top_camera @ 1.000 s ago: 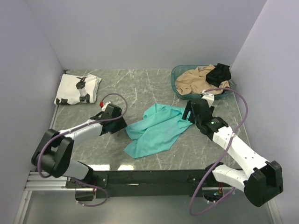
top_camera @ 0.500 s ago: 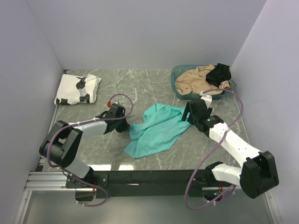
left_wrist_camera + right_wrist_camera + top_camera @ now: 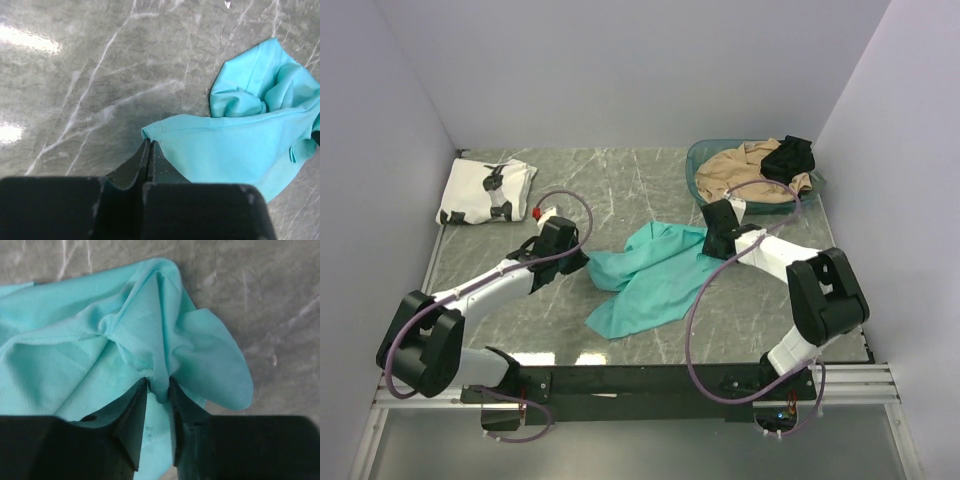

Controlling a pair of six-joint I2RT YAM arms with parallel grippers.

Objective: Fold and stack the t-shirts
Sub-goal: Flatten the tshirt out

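Note:
A crumpled teal t-shirt [image 3: 650, 285] lies on the marble table near the middle. My left gripper [image 3: 582, 262] is at its left corner. In the left wrist view the gripper [image 3: 150, 142] is shut, pinching the hem corner of the teal t-shirt [image 3: 240, 150]. My right gripper [image 3: 710, 245] is at the shirt's right edge. In the right wrist view it [image 3: 159, 385] is closed on a bunched fold of the teal cloth [image 3: 75, 355]. A white t-shirt with black figures [image 3: 485, 190] lies folded at the back left.
A teal basket [image 3: 695, 165] stands at the back right, holding a tan garment [image 3: 740, 172] and a small black garment [image 3: 788, 157]. Walls close in the table on the left, back and right.
The left gripper closed on the teal shirt's left corner, which now reaches further left. The right gripper moved in over the shirt's right edge and closed on a fold.

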